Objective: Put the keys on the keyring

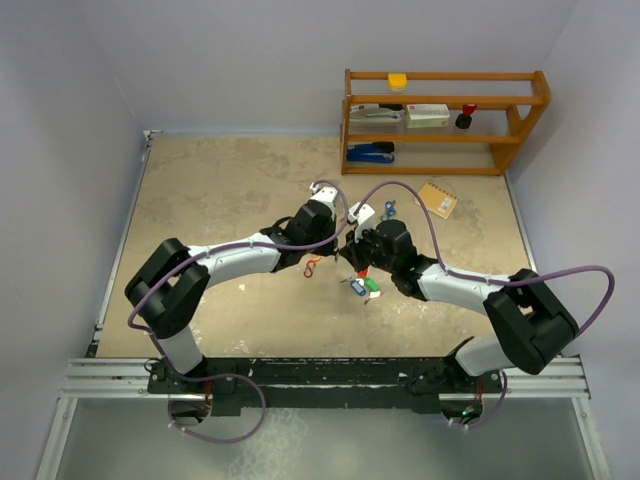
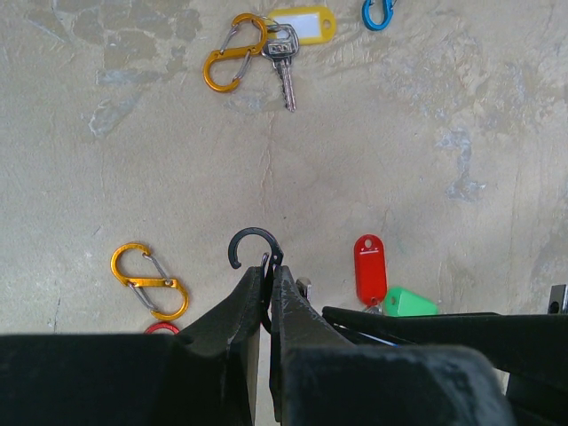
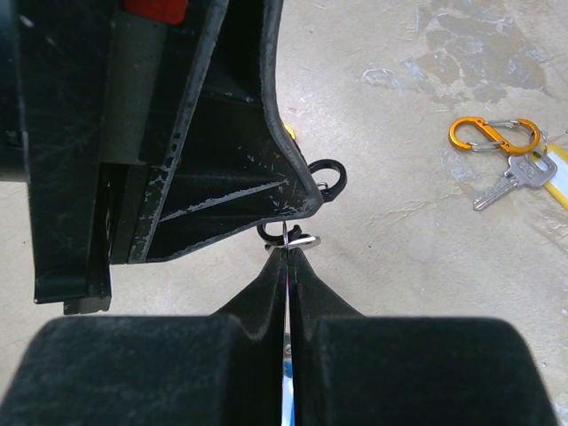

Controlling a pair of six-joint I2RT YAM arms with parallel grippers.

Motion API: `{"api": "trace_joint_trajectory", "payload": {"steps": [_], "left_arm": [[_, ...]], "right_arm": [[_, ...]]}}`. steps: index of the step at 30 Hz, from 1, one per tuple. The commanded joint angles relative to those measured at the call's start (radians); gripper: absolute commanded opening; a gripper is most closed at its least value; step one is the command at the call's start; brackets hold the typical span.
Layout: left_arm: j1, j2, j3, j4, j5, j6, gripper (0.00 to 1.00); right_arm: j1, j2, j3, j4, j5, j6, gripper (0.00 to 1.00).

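Top external: arms (image 1: 245, 257) inward, fingers (image 1: 352, 257) tip-to-tip.

Overhead view down onto the whole table (image 1: 230, 190); both wrist views close, low, sharing the black clip (image 2: 253, 244).

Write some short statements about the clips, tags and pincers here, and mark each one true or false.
1. The left pincer is shut on a black clip. True.
2. The right pincer is wide open. False: it is shut on a thin metal piece.
3. A red tag lies beside a green tag. True.
4. The yellow tag lies beside the red tag. False: it lies far from it, next to an orange clip.
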Motion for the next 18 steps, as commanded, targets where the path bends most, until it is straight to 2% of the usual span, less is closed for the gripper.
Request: {"api": "trace_joint_trajectory", "payload": {"steps": [1,15,18], "left_arm": [[-0.006,-0.001,0.044,0.046,-0.007,0.003,0.0],[-0.006,-0.003,0.059,0.04,-0.032,-0.004,0.02],[-0.006,-0.016,0.053,0.039,-0.053,-0.014,0.31]], "right_arm": [[0.009,-0.012,0.014,0.04,-0.021,-0.02,0.0],[0.016,-0.017,0.01,0.036,-0.016,-0.022,0.0],[0.016,-0.021,0.007,0.036,-0.01,-0.022,0.0]]}}
